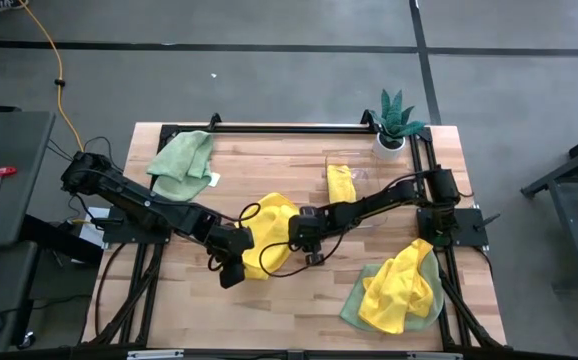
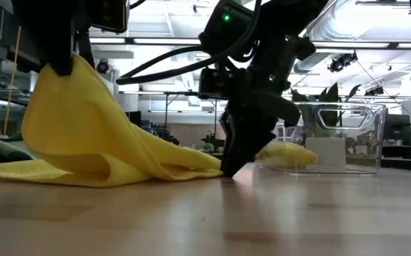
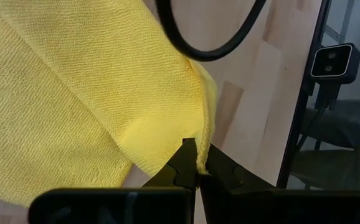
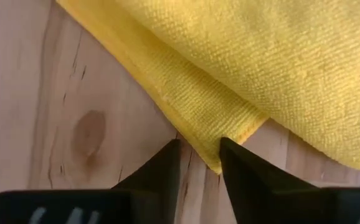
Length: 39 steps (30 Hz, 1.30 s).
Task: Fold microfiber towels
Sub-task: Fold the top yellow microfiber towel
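In the middle of the wooden table lies the yellow towel, and both arms work on it. The left gripper has its jaws pressed together on one corner of this towel and holds that corner up above the table, so the cloth hangs from it like a small tent; I think this is to keep the edge free for the fold. The right gripper stands on the opposite side of the towel, low at the table surface. Its jaws are spread a little, and another corner of the towel points into the gap between them, but they do not pinch it yet. It looks placed there to take this second corner.

Other towels wait around this one: a green towel near the far left corner of the table, and a yellow and green pile at the near right.
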{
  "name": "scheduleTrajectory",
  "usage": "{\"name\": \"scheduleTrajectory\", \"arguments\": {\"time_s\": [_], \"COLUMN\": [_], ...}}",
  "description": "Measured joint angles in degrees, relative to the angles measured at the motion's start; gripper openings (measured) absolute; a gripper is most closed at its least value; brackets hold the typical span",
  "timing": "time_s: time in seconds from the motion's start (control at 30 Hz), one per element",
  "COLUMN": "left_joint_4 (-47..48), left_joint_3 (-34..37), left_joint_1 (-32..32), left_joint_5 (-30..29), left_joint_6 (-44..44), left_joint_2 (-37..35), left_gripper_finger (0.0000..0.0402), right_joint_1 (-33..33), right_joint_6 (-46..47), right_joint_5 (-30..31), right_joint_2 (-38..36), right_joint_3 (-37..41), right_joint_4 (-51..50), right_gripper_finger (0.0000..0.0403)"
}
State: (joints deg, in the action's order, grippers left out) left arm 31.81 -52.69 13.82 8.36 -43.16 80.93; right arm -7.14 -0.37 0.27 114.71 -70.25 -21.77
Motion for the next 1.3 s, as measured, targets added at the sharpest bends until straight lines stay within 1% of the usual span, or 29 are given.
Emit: {"name": "scheduleTrajectory", "arguments": {"time_s": [0.1,0.17,0.27,0.37,0.53,0.6,0.67,0.73,0.8,0.87,0.97,1.0,1.07,1.13,1.23,1.3], "left_joint_4": [0.22,0.17,1.66,2.35,3.7,3.85,5.79,6.26,8.18,7.83,9.71,10.28,14.31,16.8,21.1,22.74], "left_joint_3": [0.0,-0.03,0.0,-0.02,0.0,-0.03,0.0,-0.1,0.03,-0.1,-0.66,-1.67,-3.99,-7.47,-12.34,-15.08], "left_joint_1": [0.38,0.99,1.86,2.14,0.51,-0.71,-2.4,-4.85,-7.74,-10.81,-15.76,-17.36,-20.88,-24.06,-28.99,-32.33], "left_joint_5": [1.84,3.14,3.3,3.61,5.72,6.47,6.43,6.21,6.08,6.4,6.5,6.59,6.56,6.38,3.7,1.82], "left_joint_6": [-0.15,0.04,-0.01,-1.07,-1.77,-1.86,-1.83,-1.73,-1.57,-0.42,2.4,3.75,7.19,11.18,17.85,22.42], "left_joint_2": [-0.3,-0.57,-1.31,-2.85,-9.53,-12.81,-16.39,-19.1,-21.61,-23.39,-25.81,-26.16,-26.6,-26.51,-25.81,-24.72], "left_gripper_finger": [0.0,0.0,0.0,0.0,0.0,0.0,0.0,0.0,0.0,0.0,0.0,0.0,0.0,0.0,0.0,0.0], "right_joint_1": [-0.04,0.0,-0.41,-1.66,-2.48,-2.18,-1.55,-0.59,0.44,1.64,3.76,4.53,6.22,7.87,10.49,12.43], "right_joint_6": [2.65,4.81,8.59,10.78,13.62,15.72,17.49,18.44,18.42,18.33,16.92,16.58,16.38,15.89,14.9,15.18], "right_joint_5": [-0.6,-2.18,-4.42,-8.39,-13.81,-13.96,-13.32,-10.62,-7.43,-4.55,-1.83,-1.01,1.18,3.61,6.58,6.78], "right_joint_2": [0.05,0.0,-1.36,-4.62,-15.01,-18.79,-22.06,-24.1,-24.62,-24.6,-24.18,-23.99,-23.59,-23.53,-23.68,-23.66], "right_joint_3": [-0.11,-0.11,0.07,0.65,0.34,0.32,-1.14,-3.19,-5.72,-8.66,-12.96,-14.09,-16.16,-18.62,-21.12,-22.0], "right_joint_4": [-2.07,-4.02,-6.44,-10.55,-12.07,-12.06,-11.51,-11.42,-11.71,-12.11,-12.49,-13.86,-15.35,-17.61,-18.83,-19.31], "right_gripper_finger": [0.0029,0.0009,0.0006,0.0003,0.0001,0.0001,0.0001,0.0,0.0,0.0,0.0,0.0,0.0,0.0,0.0,0.0]}}
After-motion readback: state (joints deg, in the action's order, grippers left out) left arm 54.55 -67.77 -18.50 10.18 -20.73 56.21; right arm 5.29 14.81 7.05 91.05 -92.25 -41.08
